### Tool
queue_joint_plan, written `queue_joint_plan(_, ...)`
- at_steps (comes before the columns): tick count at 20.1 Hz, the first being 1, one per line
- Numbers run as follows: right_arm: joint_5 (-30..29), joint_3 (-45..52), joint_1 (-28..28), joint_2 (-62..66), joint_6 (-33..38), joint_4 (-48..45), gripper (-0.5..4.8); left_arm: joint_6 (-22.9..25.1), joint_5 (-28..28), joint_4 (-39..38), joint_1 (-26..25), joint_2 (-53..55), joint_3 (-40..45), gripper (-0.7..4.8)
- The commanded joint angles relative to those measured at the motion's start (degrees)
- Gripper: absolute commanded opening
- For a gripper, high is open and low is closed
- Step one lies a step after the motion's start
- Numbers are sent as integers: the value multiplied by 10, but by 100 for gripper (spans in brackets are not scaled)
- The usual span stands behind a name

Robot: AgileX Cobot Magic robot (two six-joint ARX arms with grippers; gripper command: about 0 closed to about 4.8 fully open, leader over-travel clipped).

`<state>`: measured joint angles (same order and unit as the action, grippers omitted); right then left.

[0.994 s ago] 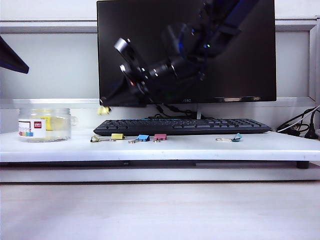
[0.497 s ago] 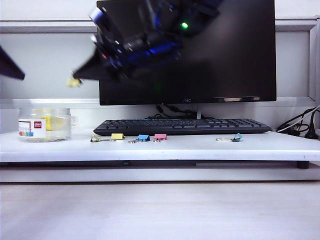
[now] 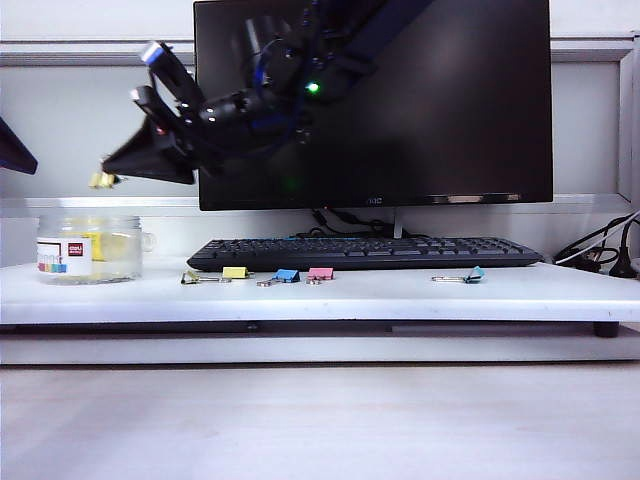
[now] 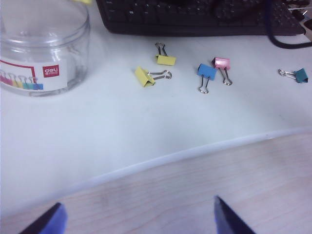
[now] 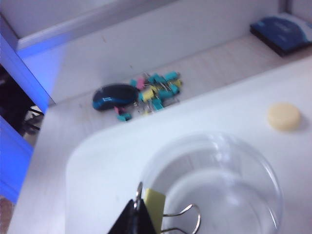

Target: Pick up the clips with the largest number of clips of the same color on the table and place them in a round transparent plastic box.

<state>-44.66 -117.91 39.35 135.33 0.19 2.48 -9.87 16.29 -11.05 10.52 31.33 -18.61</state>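
Right end effector (image 5: 137, 214) pinched a light, stiff yellow clip (image 5: 155, 210) by its wire handle above the clear box (image 5: 214, 190); left end effector (image 4: 136, 219) hung wide open, empty, two yellow clips (image 4: 144, 76) at its 12 o'clock on the worktop (image 4: 97, 126).

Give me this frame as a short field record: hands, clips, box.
right hand: shut on a yellow clip, above the round transparent plastic box
left hand: open, empty, off the front of the table
yellow clips on table: two, beside the box
other clips on table: blue clip, pink clip, teal clip
box contents: none
behind clips: keyboard
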Motion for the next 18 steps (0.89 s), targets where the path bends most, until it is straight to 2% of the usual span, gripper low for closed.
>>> queue_joint_plan(1, -3, -27, 3, 10, 8, -10, 0, 4, 0, 4, 0, 0, -3, 402)
queue_joint_plan(15, 13, -35, 2, 43, 13, -31, 1, 2, 4, 4, 0, 0, -4, 402)
queue_joint_plan(18, 13, -35, 2, 44, 14, -32, 115, 2, 4, 4, 0, 0, -4, 402)
